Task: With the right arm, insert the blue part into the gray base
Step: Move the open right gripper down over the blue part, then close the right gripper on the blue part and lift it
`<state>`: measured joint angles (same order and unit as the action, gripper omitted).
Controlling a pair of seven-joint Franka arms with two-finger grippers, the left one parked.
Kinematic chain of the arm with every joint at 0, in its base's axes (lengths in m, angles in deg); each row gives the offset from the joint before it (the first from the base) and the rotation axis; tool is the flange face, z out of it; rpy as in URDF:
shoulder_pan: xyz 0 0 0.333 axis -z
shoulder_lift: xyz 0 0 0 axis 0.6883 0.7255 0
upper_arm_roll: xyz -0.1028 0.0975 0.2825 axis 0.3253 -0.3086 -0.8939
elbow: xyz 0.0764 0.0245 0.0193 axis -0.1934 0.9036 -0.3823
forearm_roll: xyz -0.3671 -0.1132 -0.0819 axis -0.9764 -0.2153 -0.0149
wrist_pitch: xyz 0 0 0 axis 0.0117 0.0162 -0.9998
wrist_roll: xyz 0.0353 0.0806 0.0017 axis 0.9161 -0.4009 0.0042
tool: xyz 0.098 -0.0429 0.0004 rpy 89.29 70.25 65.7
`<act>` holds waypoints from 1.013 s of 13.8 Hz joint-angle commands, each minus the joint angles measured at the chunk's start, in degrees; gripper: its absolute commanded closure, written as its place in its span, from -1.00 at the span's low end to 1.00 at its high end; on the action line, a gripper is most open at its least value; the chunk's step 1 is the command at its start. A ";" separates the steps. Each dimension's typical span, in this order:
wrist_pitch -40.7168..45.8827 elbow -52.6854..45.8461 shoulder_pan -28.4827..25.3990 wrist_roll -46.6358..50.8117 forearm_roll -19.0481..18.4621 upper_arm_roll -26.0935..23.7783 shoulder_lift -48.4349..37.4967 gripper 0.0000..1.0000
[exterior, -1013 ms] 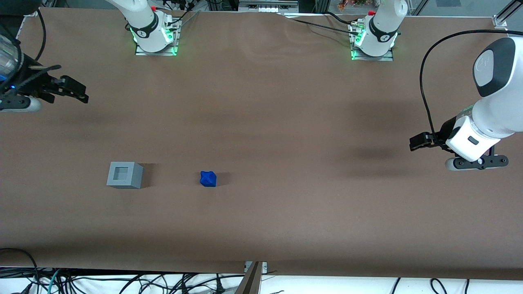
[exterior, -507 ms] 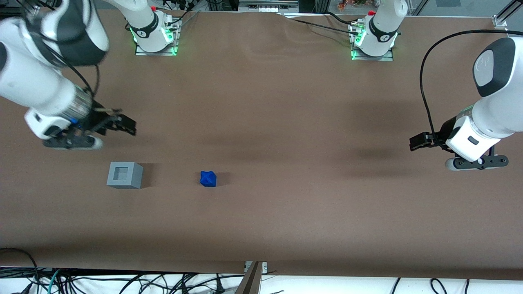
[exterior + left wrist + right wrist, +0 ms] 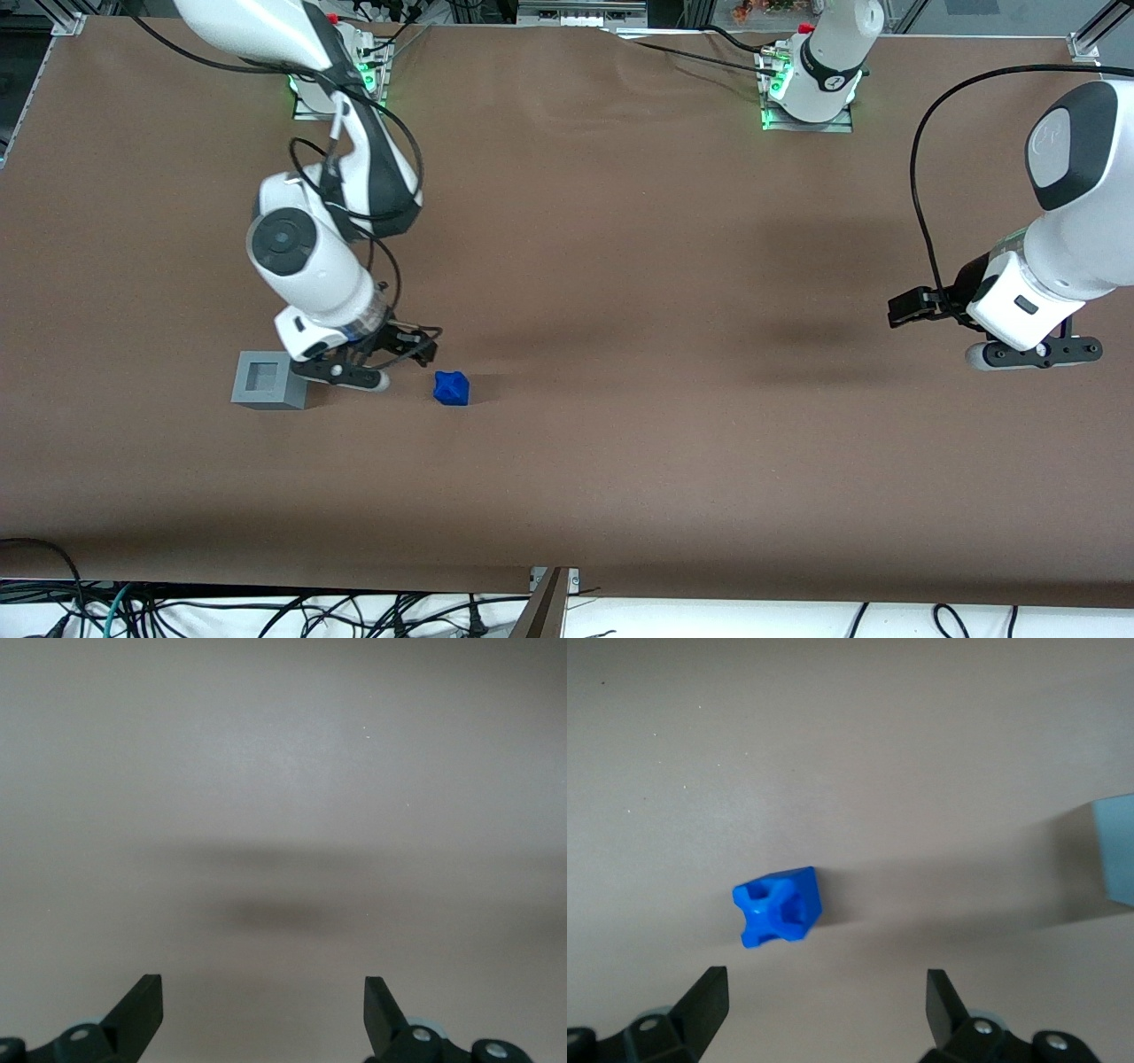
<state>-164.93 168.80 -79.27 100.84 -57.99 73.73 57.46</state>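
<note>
The blue part (image 3: 451, 388) lies on the brown table, beside the gray base (image 3: 266, 379) and apart from it. My right arm's gripper (image 3: 425, 346) is open and empty, hovering between the two, close to the blue part and a little farther from the front camera than it. In the right wrist view the blue part (image 3: 778, 907) lies just ahead of the open fingers, nearer one fingertip (image 3: 709, 992), and an edge of the gray base (image 3: 1116, 849) shows. The wrist body overlaps the base's corner in the front view.
The brown table (image 3: 620, 266) stretches wide around the parts. The two arm mounts (image 3: 341, 84) stand at the table's back edge. Cables lie below the front edge (image 3: 266, 611).
My right arm has swung in from the table's working-arm end, moving nearer the front camera and toward the blue part. The blue part and gray base have not moved.
</note>
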 commanded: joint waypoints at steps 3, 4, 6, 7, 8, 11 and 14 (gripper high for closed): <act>-6.21 -4.85 0.36 5.76 0.90 -1.51 7.40 -0.97; -8.23 -4.76 0.27 6.82 0.90 -2.47 8.54 -0.97; -10.53 -4.85 0.27 7.97 0.82 -3.53 10.66 -0.97; -11.76 -4.85 0.27 7.97 0.73 -3.79 11.45 -0.97; -13.16 -4.85 0.27 7.89 0.73 -3.79 12.07 -0.97; -14.40 -4.76 0.27 6.92 0.29 -3.79 13.56 -0.84; -14.23 -4.85 0.27 6.31 0.20 -3.71 13.30 0.00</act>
<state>-179.21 165.28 -79.34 108.10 -57.97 70.23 70.50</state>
